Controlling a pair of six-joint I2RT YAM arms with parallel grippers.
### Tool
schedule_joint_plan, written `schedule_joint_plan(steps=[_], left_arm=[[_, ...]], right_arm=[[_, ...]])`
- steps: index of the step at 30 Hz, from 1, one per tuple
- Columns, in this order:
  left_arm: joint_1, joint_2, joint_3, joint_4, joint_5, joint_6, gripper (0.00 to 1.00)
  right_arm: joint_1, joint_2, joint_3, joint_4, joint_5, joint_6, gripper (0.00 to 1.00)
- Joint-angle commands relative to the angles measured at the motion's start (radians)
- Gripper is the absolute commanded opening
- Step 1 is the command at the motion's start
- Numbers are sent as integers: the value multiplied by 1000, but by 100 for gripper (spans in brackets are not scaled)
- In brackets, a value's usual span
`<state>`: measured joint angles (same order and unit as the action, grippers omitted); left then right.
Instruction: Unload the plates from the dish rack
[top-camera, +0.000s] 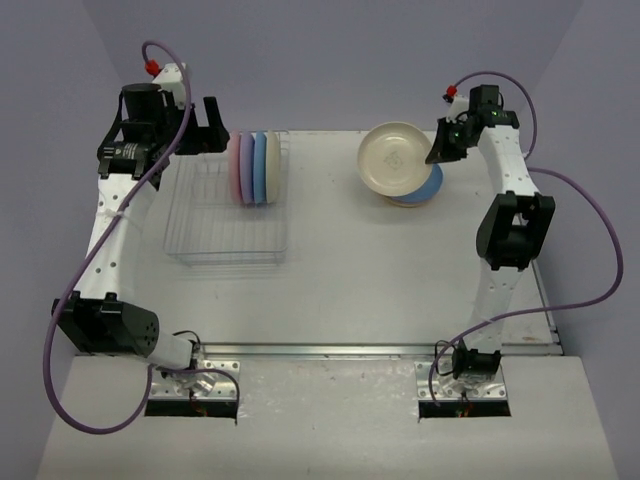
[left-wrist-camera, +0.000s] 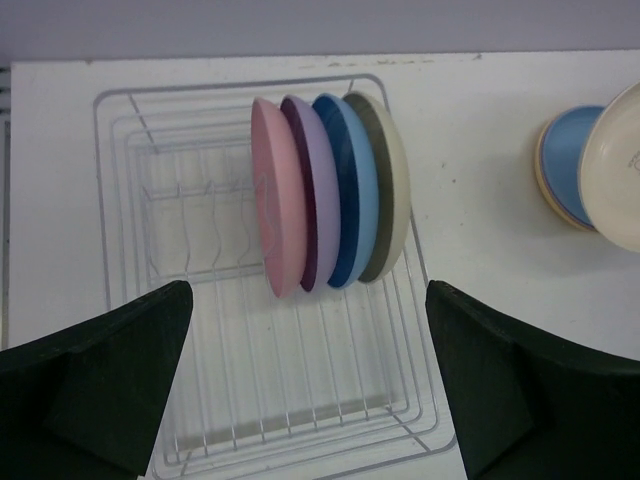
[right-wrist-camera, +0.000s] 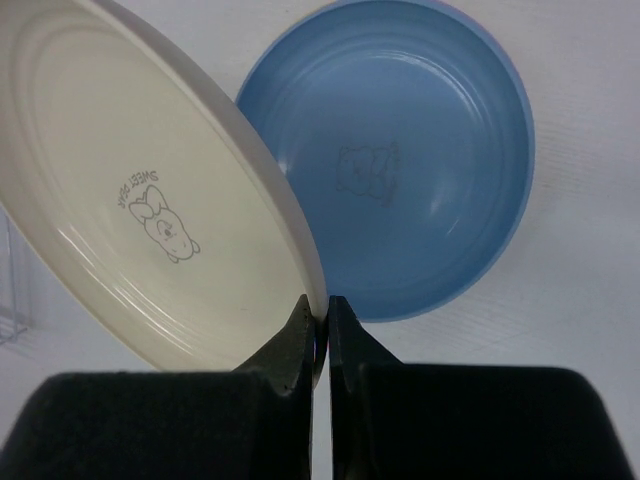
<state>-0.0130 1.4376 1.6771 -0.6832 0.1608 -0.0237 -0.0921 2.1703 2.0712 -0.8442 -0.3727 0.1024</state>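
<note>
The wire dish rack (top-camera: 225, 225) stands at the left. Four plates stand upright in its far end: pink (left-wrist-camera: 278, 210), lavender (left-wrist-camera: 318, 180), blue (left-wrist-camera: 356, 190) and cream (left-wrist-camera: 394, 190). My left gripper (left-wrist-camera: 308, 300) is open and empty, above the rack near these plates (top-camera: 254, 168). My right gripper (right-wrist-camera: 327, 310) is shut on the rim of a cream plate (right-wrist-camera: 150, 200) and holds it tilted over a blue plate (right-wrist-camera: 400, 160) lying on the table. In the top view the held cream plate (top-camera: 392, 158) is above the blue plate (top-camera: 428, 186).
The blue plate on the table (left-wrist-camera: 575, 165) lies on a yellow-orange plate (left-wrist-camera: 541, 170). The near part of the rack (left-wrist-camera: 300, 400) holds nothing. The purple back wall is close behind the rack and the stack. The right arm (top-camera: 512, 225) stands along the table's right edge.
</note>
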Motion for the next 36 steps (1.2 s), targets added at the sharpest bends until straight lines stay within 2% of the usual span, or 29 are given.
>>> schedule_joint_plan(steps=[1,13,16,19,20,21,23,25,29,33,36], left_arm=[[51,-1,-40,17,151,-83,100],[61,6,-106,48,148,-91,100],[62,6,-117,48,143,-91,100],[65,9,-129,48,144,-93,100],[66,9,-132,49,144,-95,100],[69,9,-137,52,145,-97,100],[74,9,-141,54,147,-101,100],[78,9,-147,56,150,-106,100],[84,7,-157,63,168,-110,100],[91,8,-179,88,252,-122,99],[94,22,-191,107,300,-127,89]], right_arm=[[-46,39,76,25,1,0,0],[-89,182,130,54,-5,2,1],[-89,199,124,72,6,6,6],[-89,218,124,77,15,8,21],[-89,221,124,78,26,8,34],[-89,222,124,80,31,8,41],[-89,221,124,80,42,6,51],[-89,209,124,84,66,5,68],[-89,176,120,85,81,17,91],[-89,90,73,85,56,32,95],[-89,23,33,80,15,42,99]])
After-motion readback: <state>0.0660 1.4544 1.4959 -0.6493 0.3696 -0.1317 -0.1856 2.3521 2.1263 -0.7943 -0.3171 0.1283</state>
